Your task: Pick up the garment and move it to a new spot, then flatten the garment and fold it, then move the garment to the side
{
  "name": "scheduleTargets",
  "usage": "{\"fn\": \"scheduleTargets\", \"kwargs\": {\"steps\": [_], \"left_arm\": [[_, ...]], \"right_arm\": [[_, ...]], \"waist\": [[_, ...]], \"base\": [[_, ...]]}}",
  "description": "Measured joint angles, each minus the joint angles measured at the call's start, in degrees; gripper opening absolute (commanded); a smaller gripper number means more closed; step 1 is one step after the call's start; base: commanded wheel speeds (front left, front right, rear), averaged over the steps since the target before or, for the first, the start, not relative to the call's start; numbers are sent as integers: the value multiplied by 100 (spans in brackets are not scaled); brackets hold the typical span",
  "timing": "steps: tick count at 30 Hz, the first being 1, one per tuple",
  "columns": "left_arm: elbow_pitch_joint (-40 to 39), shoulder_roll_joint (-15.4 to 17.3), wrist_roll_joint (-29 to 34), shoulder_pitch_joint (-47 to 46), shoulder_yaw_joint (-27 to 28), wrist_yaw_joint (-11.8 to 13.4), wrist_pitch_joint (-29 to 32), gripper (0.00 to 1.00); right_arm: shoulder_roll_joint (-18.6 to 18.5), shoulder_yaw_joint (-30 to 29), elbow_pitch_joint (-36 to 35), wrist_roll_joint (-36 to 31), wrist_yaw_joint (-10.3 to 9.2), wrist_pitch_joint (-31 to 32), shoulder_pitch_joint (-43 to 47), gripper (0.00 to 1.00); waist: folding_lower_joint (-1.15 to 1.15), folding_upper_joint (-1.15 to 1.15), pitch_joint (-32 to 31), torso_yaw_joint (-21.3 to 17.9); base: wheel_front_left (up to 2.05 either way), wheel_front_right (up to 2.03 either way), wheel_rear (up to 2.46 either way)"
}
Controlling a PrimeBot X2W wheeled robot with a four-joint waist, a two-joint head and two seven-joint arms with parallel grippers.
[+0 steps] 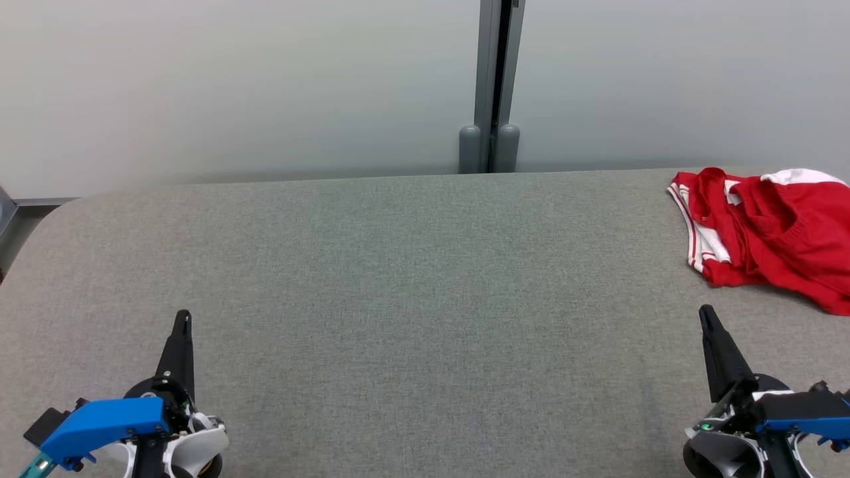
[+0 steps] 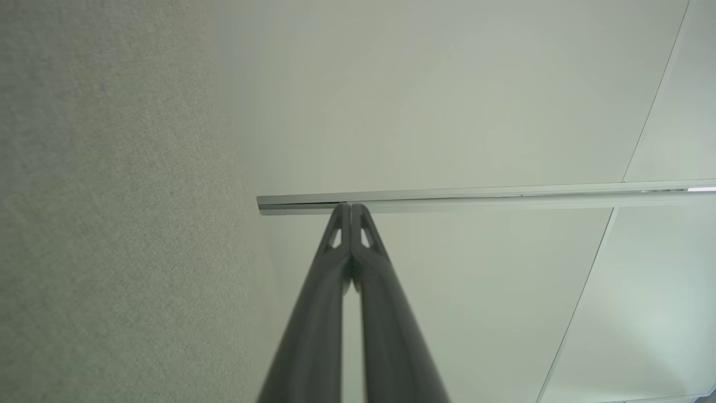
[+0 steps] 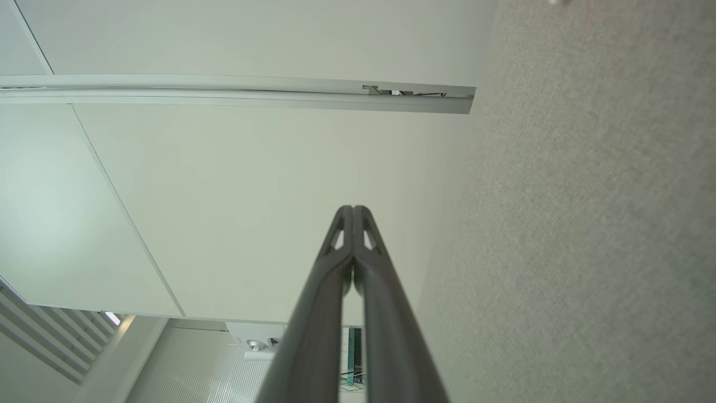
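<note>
The garment (image 1: 770,232), bright red with white-and-red striped trim, lies crumpled at the far right of the grey table (image 1: 398,265), partly cut off by the head view's right edge. My right gripper (image 1: 705,312) rests at the lower right, shut and empty, its tips a short way in front of the garment's near edge. At the lower left my left gripper (image 1: 183,315) is shut with nothing in it, far from the garment. In the left wrist view the left gripper (image 2: 351,207) has its fingers pressed together. The right gripper (image 3: 353,208) looks the same in its wrist view.
The grey fabric-covered table has a rounded far-left corner (image 1: 60,206). Pale wall panels stand behind it, joined by a grey vertical post (image 1: 495,86) at the table's back edge.
</note>
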Motion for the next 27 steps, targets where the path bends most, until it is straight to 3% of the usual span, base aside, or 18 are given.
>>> {"fn": "scheduleTargets", "kwargs": {"steps": [27], "left_arm": [[-7, -3, -120, -19, 9, -29, 22, 0]], "right_arm": [[0, -4, 12, 120, 0, 15, -7, 0]], "waist": [[0, 0, -2, -3]], "base": [[0, 0, 0]]}}
